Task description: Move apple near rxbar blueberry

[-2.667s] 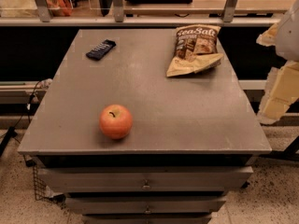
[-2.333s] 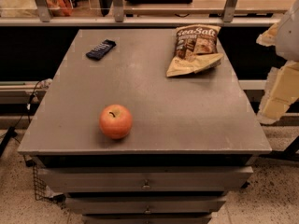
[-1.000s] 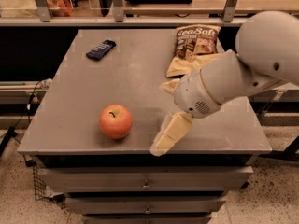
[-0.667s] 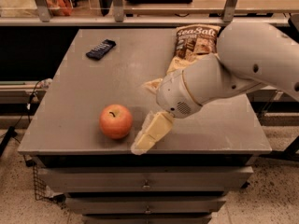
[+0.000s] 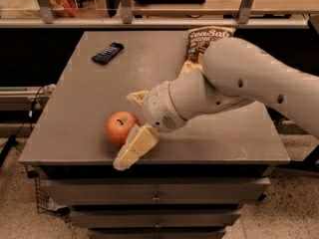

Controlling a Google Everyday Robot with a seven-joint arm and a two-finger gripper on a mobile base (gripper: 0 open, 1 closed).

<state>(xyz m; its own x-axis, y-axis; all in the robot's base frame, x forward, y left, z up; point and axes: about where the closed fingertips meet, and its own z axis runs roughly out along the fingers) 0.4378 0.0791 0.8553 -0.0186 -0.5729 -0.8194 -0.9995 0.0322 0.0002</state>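
Observation:
The red-orange apple (image 5: 118, 128) sits near the front left of the grey table (image 5: 84, 98). The dark navy rxbar blueberry (image 5: 107, 53) lies flat at the table's far left, well apart from the apple. My gripper (image 5: 126, 130) has come in from the right and is open. One tan finger (image 5: 136, 97) is just behind the apple and the other finger (image 5: 133, 148) is in front of it at the table edge, so the apple lies between them. The apple rests on the table.
A tan-and-brown "Sea Salt" chip bag (image 5: 207, 40) lies at the far right of the table, partly hidden by my arm (image 5: 239, 78). A shelf rail with posts (image 5: 149, 21) runs behind the table. Drawers (image 5: 154, 198) are below the front edge.
My arm swung in from the right and moved left across the table. The open gripper now straddles the apple. The apple and the bar have not moved.

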